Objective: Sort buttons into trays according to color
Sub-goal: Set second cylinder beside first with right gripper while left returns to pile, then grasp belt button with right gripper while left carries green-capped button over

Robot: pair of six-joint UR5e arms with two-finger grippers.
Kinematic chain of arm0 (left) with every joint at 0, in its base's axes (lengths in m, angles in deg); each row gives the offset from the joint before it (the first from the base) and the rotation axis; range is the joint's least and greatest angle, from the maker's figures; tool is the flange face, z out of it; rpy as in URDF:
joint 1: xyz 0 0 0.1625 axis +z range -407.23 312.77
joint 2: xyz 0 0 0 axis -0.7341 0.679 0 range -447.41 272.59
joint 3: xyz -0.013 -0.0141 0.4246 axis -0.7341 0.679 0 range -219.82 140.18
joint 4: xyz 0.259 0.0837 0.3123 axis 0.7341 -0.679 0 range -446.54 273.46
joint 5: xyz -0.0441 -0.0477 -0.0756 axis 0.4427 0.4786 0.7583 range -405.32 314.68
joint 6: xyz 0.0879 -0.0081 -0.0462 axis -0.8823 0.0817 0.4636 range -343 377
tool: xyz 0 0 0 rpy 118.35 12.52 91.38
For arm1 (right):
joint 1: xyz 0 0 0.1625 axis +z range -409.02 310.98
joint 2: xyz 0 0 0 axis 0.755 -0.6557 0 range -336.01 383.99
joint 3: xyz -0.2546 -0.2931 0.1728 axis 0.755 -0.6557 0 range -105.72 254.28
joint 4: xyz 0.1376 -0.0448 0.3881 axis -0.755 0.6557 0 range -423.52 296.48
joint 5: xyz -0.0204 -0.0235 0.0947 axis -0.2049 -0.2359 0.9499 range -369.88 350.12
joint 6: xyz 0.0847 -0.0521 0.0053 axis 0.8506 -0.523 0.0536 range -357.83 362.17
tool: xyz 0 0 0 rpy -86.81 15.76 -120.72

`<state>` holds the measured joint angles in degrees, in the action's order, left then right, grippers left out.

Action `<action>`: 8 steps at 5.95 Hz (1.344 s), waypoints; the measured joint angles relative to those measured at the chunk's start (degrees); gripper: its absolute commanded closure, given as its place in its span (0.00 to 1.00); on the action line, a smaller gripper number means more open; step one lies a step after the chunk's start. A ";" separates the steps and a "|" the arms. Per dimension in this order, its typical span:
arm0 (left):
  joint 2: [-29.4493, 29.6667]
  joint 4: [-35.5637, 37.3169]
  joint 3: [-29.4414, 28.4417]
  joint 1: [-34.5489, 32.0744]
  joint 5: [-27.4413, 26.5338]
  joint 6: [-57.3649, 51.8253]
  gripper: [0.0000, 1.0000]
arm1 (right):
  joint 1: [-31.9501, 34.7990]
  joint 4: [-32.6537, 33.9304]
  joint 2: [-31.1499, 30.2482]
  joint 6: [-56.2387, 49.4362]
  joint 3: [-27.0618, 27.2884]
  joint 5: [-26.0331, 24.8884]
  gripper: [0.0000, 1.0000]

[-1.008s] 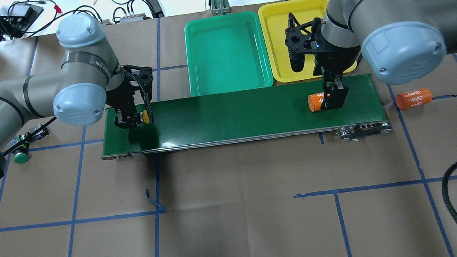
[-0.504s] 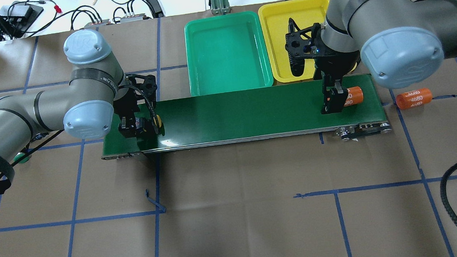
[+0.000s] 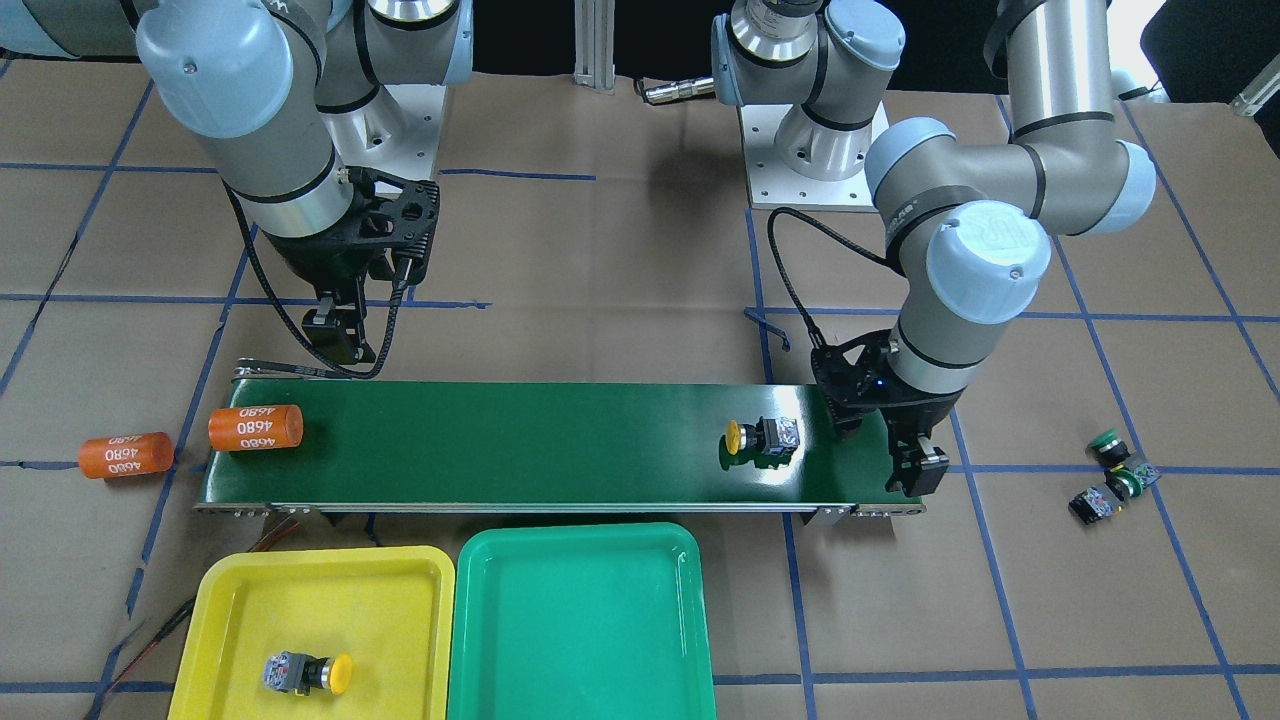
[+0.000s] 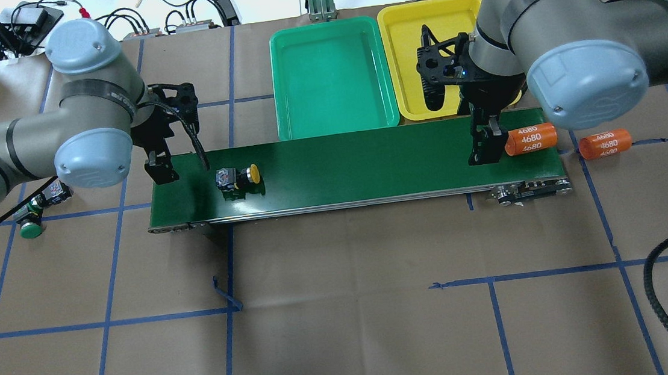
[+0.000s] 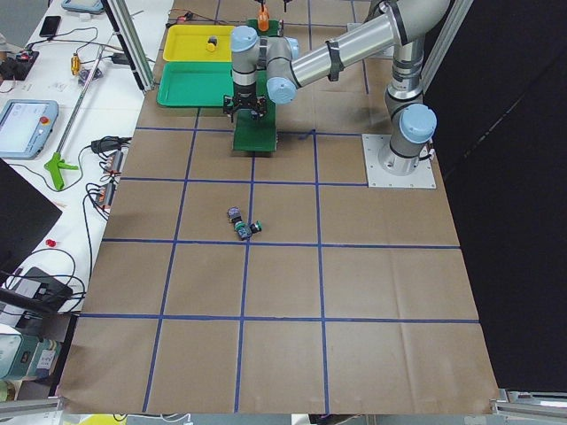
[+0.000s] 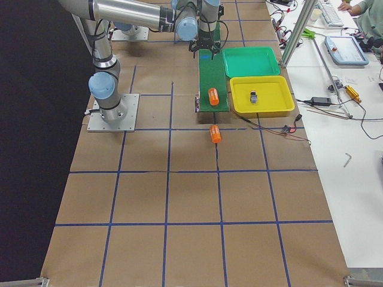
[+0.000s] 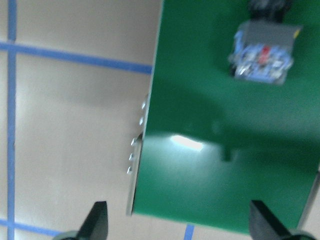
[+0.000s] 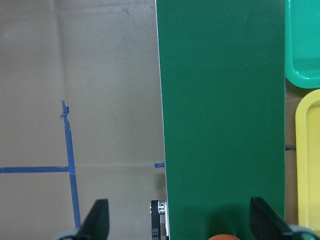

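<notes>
A yellow-capped button [image 4: 239,176] lies on its side on the dark-green conveyor belt [image 4: 368,166], near its left end; it also shows in the front view [image 3: 760,440] and the left wrist view [image 7: 264,55]. My left gripper [image 4: 161,166] is open and empty over the belt's left end, apart from that button. My right gripper [image 4: 484,144] is open and empty over the belt's right end. A second yellow button [image 3: 305,672] lies in the yellow tray [image 3: 320,600]. The green tray [image 3: 580,620] holds nothing. Two green buttons [image 3: 1110,470] lie on the paper beyond the belt's left end.
One orange "4680" cylinder [image 4: 529,138] lies on the belt's right end, just right of my right gripper. Another orange cylinder [image 4: 605,144] lies on the paper past that end. The trays stand side by side behind the belt. Cables and tools lie along the far table edge.
My left gripper let go of the yellow button on the belt and pulled back left. The button and the orange cylinder moved right along the belt. My right gripper barely moved.
</notes>
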<state>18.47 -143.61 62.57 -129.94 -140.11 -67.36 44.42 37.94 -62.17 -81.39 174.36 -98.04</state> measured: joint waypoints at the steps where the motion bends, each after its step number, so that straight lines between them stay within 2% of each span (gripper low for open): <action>1: 0.58 0.22 -1.08 4.13 -0.04 2.87 0.01 | 0.04 0.26 0.14 0.07 -0.03 -0.09 0.00; 4: 4.85 3.04 -1.90 18.43 0.47 9.00 0.02 | 0.54 4.46 0.75 0.75 -0.79 0.21 0.00; 6: 11.10 5.77 -5.75 25.60 4.19 -0.66 0.02 | 2.46 5.18 3.31 1.71 -3.42 0.19 0.00; 8: 16.16 5.63 -8.38 29.05 6.60 -10.60 0.02 | 6.26 7.26 8.30 6.27 -5.57 0.18 0.00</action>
<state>34.63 -137.98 54.20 -100.89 -133.51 -77.96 50.68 45.20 -53.86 -75.12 168.79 -97.86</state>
